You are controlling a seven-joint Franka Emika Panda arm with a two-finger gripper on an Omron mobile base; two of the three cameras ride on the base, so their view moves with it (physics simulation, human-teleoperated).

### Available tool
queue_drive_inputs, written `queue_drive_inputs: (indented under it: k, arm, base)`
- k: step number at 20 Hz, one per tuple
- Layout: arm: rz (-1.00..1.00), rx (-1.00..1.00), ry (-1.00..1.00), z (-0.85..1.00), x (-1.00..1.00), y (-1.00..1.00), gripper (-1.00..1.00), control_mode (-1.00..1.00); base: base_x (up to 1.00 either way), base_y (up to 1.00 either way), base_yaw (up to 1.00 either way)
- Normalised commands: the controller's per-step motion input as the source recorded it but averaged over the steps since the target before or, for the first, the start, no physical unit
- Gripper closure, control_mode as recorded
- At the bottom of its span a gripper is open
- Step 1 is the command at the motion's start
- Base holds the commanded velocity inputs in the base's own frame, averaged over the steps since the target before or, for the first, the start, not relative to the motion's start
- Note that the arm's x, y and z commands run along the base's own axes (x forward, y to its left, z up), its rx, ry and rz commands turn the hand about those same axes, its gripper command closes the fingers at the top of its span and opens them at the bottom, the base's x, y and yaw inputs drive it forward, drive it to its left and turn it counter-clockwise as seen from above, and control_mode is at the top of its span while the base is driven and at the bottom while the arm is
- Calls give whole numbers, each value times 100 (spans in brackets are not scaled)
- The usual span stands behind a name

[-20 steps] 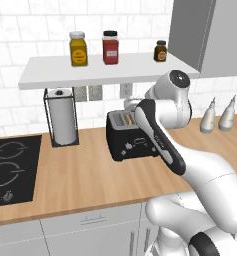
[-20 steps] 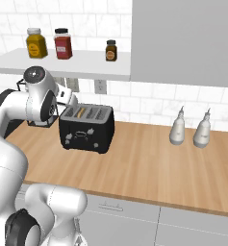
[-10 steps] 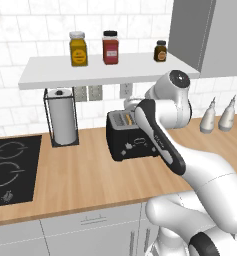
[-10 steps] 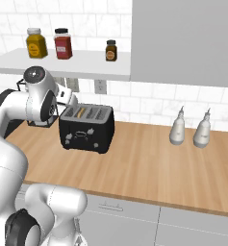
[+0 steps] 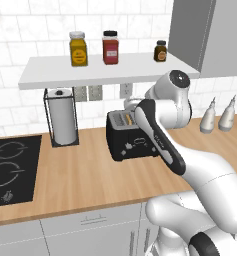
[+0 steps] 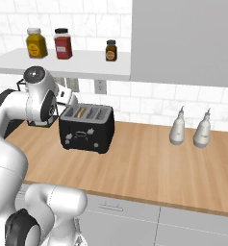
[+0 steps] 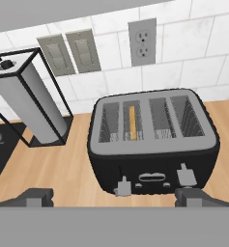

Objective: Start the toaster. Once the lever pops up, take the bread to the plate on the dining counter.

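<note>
Open tool above toaster

I see a glossy black toaster with a matt grey top, on a smooth light-wood worktop.

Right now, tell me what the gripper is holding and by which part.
Nothing is held. The gripper is open, its fingertips spread wide and hovering above the front of the toaster, touching nothing. The bread sits in a slot.

Glossy white arm, dark joints, rounded links.
</note>
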Motion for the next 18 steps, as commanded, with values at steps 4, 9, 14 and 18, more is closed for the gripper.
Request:
queue_drive_inputs:
  k: [4,9,14,18]
  arm:
    - [0,0,0,0,0,0,-100,-100]
    - [0,0,0,0,0,0,-100,-100]
    - [0,0,0,0,0,0,-100,-100]
    - [0,0,0,0,0,0,-100,-100]
  base:
    - [0,0,0]
    - [0,0,0]
    - [0,0,0]
    - [0,0,0]
